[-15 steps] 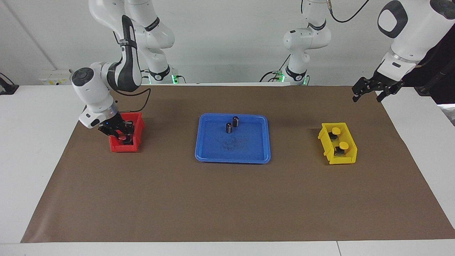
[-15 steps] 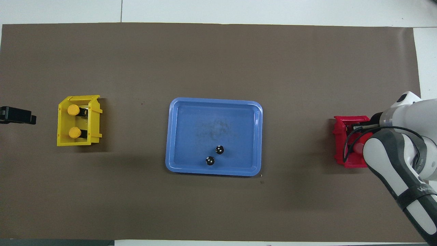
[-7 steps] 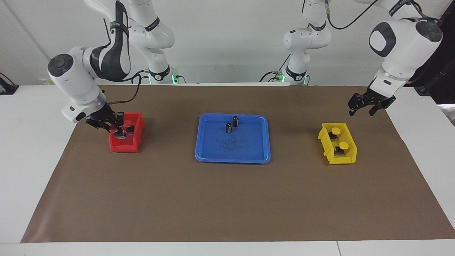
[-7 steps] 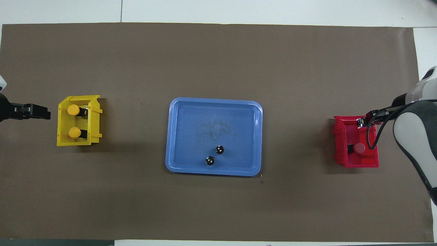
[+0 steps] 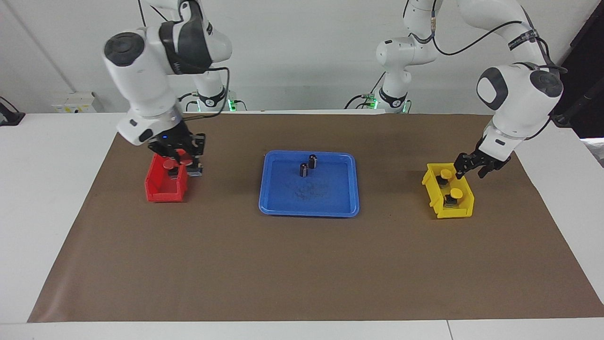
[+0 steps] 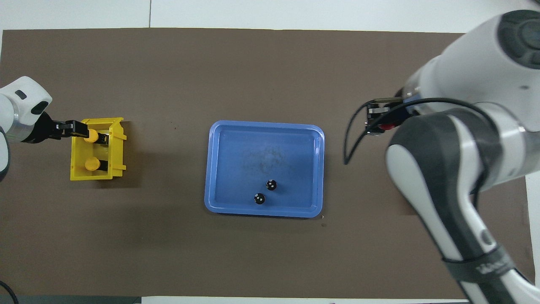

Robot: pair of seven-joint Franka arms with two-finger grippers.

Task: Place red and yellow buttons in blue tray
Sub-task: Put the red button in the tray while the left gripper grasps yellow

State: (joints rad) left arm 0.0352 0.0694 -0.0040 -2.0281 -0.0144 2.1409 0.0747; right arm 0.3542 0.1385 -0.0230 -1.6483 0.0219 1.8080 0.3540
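Gripping red-capped button [image 5: 184, 162] on black base: right end effector [image 5: 181, 163]; left end effector [image 5: 469, 169] open.

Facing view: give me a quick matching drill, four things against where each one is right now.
Things:
1 right gripper
2 left gripper
3 dark cylinders
4 yellow buttons

Places:
a in the yellow bin
b in the blue tray
c over the yellow bin
d shut on a red button

Pairs: 1-d, 2-c, 3-b, 4-a.
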